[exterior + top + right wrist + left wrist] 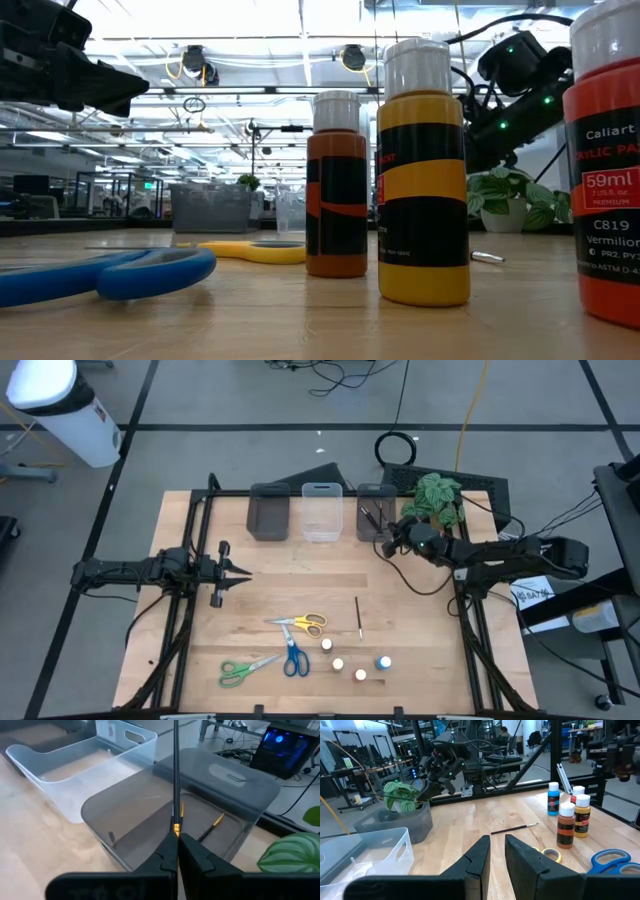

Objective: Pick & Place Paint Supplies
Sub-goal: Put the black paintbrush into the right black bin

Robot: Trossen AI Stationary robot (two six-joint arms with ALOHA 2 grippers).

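I'm working over a pale wood tabletop [330,585] with a black frame round it, on a grey floor marked with dark lines. Nearest me stand the paint bottles: the orange-red one [608,160] reads "59ml", "C819" and "Vermilion", beside a yellow one [422,175] and a brown one [337,185]. Left of them lie the blue-handled scissors [294,657], the green-handled scissors [242,670] and, a little farther, the yellow-handled scissors [303,624]. One loose brush [359,617] lies right of those. Mid-table on the left, my left gripper [238,573] hovers, its fingers slightly parted and nothing between them. At the far edge sit a grey bin [269,512], a clear bin [322,512] and a second grey bin [373,512] with brushes lying in it. My right gripper [177,845] is clamped on a thin brush [176,775], held upright over that bin. A leafy plant [438,497] stands just right. Beyond is a bright workshop hall with ceiling lights, racks and benches
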